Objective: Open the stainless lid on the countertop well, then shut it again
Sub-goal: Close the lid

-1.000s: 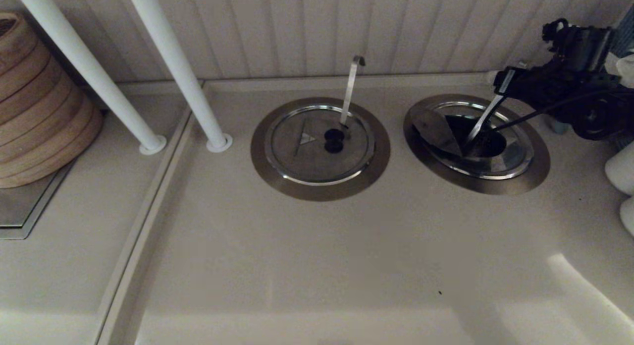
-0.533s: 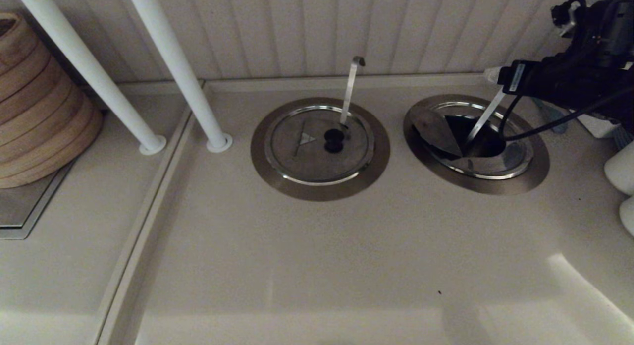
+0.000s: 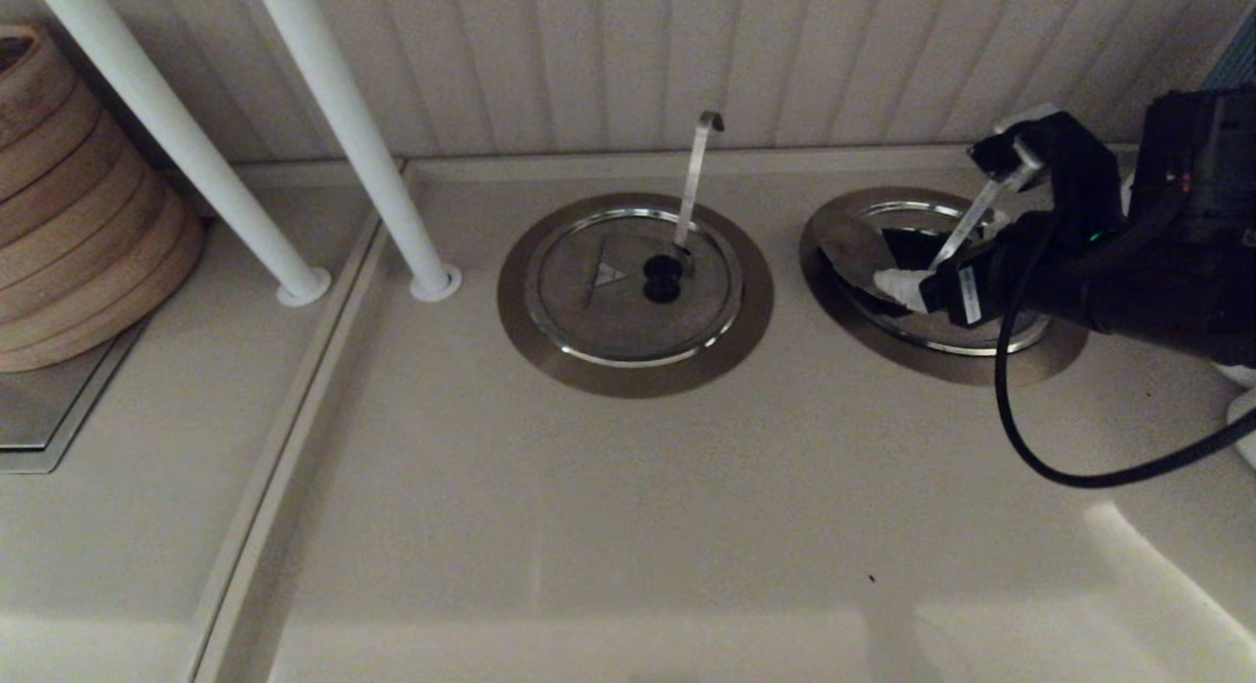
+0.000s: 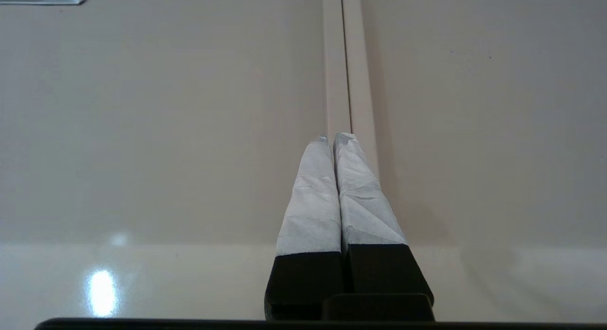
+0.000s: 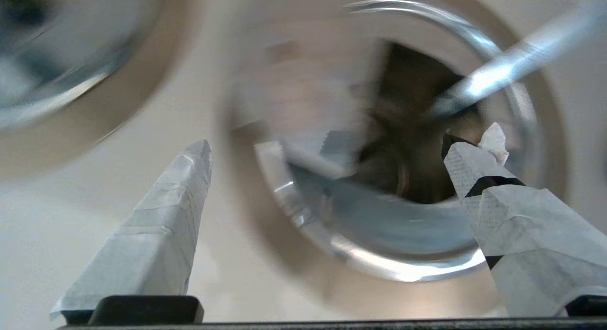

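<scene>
Right gripper [image 3: 957,217]: I see it over the right-hand well, jaws spread wide with nothing between them; one taped fingertip [image 3: 898,286] sits low by the tilted lid, the other is up near the top of the handle. In the wrist view the two fingers [image 5: 156,225] frame the well's opening.
Lid [image 3: 859,251]: tipped up on edge at the left of the well, the dark hollow showing beside it.
Well [image 3: 1040,364]: right one of the two rings, near the back wall; its flange is partly under my right arm.
Handle [image 3: 957,239]: straight metal strip slanting up out of the opening.
Twin lid [image 3: 599,300]: flat and seated in the left ring, black knob at centre, hook-tipped handle [image 3: 695,178] rising from it.
Left gripper [image 4: 335,139]: parked over bare counter [image 4: 142,131], fingers pressed together, holding nothing.
</scene>
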Motion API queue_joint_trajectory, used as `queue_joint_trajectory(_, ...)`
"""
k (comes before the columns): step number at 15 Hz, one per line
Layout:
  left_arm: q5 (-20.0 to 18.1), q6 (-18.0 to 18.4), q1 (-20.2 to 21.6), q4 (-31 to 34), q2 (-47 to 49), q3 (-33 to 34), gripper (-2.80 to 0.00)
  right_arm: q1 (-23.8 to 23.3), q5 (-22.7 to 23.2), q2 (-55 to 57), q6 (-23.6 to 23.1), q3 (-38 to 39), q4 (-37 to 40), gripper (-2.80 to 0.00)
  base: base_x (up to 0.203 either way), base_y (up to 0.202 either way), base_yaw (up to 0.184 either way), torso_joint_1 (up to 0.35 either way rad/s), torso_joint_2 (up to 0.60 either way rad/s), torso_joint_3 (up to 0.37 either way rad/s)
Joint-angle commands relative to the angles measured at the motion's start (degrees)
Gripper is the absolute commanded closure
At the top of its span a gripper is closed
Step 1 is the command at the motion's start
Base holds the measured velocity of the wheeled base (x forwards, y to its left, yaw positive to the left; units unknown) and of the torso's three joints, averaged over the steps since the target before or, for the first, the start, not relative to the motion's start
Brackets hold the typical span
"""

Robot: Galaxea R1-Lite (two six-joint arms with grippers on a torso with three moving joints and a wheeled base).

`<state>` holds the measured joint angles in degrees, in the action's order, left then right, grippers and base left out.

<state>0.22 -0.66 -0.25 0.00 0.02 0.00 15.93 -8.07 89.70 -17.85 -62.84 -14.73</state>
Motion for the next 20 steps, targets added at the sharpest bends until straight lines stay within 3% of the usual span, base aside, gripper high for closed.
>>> queue_joint_trajectory(1, 0.04, -0.04, -0.02, 0.0, 0.06, 0.0, 0.0, 3.77, -1.91, -1.42, -3.67, 4.98, -0.71, -2.8, 0.0, 0.0, 0.0, 0.0, 0.0, 0.0)
queue_joint_trajectory(5, 0.04, -0.04, -0.02, 0.0, 0.06, 0.0, 0.0, 7.63, -4.39, -0.1, -6.72, 9.57, -11.95, -2.8, 0.0, 0.0, 0.0, 0.0, 0.0, 0.0)
queue_joint_trajectory(9, 0.04, -0.04, -0.02, 0.0, 0.06, 0.0, 0.0, 7.05, -4.6, 6.54, -6.59, 8.38, -16.86, -2.8, 0.0, 0.0, 0.0, 0.0, 0.0, 0.0)
queue_joint_trajectory(12, -0.01, -0.04, -0.02, 0.0, 0.06, 0.0, 0.0, 6.33, -8.29, 11.02, -6.75, 6.83, -24.38, -2.8, 0.0, 0.0, 0.0, 0.0, 0.0, 0.0)
queue_joint_trajectory(20, 0.04, -0.04, -0.02, 0.0, 0.06, 0.0, 0.0, 4.55, -11.88, 14.71, -6.58, 3.55, -29.66, -2.8, 0.0, 0.0, 0.0, 0.0, 0.0, 0.0)
